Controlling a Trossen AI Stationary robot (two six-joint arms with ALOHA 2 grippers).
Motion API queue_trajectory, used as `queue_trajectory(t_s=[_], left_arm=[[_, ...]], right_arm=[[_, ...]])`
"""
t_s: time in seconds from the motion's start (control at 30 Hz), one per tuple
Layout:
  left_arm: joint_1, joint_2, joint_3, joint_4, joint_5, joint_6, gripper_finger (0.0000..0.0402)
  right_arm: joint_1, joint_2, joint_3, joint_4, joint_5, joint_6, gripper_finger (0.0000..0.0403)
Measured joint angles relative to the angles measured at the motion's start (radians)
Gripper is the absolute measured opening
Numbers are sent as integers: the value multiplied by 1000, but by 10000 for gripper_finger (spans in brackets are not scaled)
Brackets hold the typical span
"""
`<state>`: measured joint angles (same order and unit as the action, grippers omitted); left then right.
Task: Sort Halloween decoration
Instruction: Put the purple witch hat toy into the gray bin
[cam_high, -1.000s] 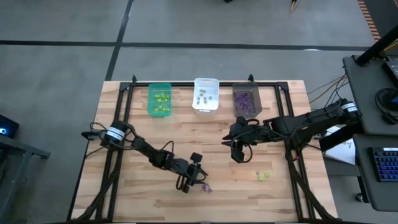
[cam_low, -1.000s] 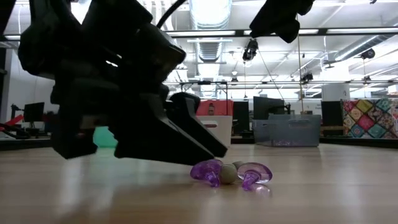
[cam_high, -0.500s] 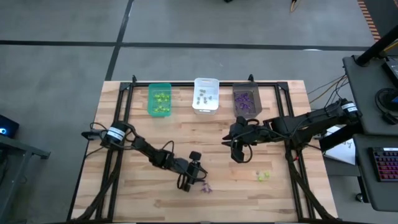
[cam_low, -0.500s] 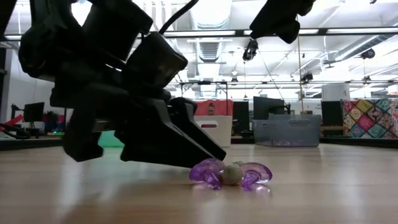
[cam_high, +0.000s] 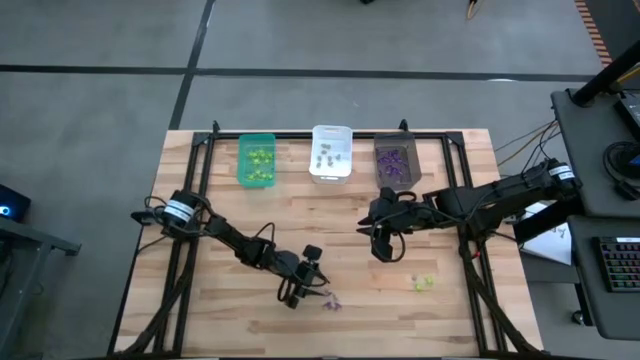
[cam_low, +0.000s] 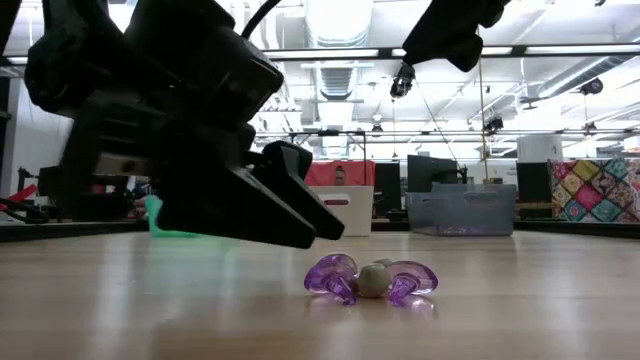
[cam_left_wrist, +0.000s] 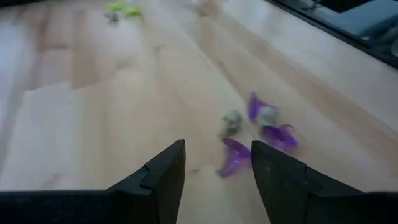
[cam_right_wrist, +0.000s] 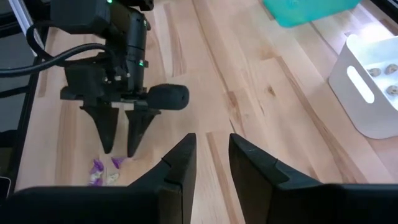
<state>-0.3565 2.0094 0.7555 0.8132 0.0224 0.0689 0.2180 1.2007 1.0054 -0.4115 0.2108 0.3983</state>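
Observation:
A small cluster of purple and greyish spiky trinkets (cam_high: 330, 302) lies on the wood near the table's near edge; it also shows in the low view (cam_low: 370, 279) and the left wrist view (cam_left_wrist: 258, 127). My left gripper (cam_high: 305, 293) is open and hovers just left of and above the cluster (cam_low: 325, 228), its fingers (cam_left_wrist: 217, 163) pointing at the nearest purple trinket (cam_left_wrist: 233, 162) without touching it. A yellow-green trinket pair (cam_high: 424, 284) lies to the right. My right gripper (cam_high: 380, 250) waits nearly closed over mid-table (cam_right_wrist: 211, 146).
Three bins stand in a row at the far edge: green (cam_high: 257, 160) holding yellow-green trinkets, white (cam_high: 331, 152) holding greyish ones, dark grey (cam_high: 396, 162) holding purple ones. A black frame rail (cam_high: 190, 200) runs along the table's sides. Bare wood (cam_high: 300, 215) lies between the arms and the bins.
My left gripper has drawn back from the purple cluster, rising a little and shifting toward the table's left, so its fingertips now stand clear of the trinkets. The trinkets lie where they were.

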Motion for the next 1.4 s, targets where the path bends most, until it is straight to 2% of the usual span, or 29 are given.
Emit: queue_trajectory(t_s=[0.17, 0.63, 1.03, 1.4], left_arm=[[0, 11, 1, -1, 68, -3, 166], [13, 73, 3, 64, 69, 3, 161], [21, 147, 75, 96, 93, 25, 109], [40, 146, 71, 85, 89, -4, 43]], right_arm=[[0, 0, -2, 1, 0, 2, 88], [0, 0, -5, 2, 0, 2, 87], [0, 0, -15, 2, 0, 2, 79], [0, 0, -31, 2, 0, 2, 91]])
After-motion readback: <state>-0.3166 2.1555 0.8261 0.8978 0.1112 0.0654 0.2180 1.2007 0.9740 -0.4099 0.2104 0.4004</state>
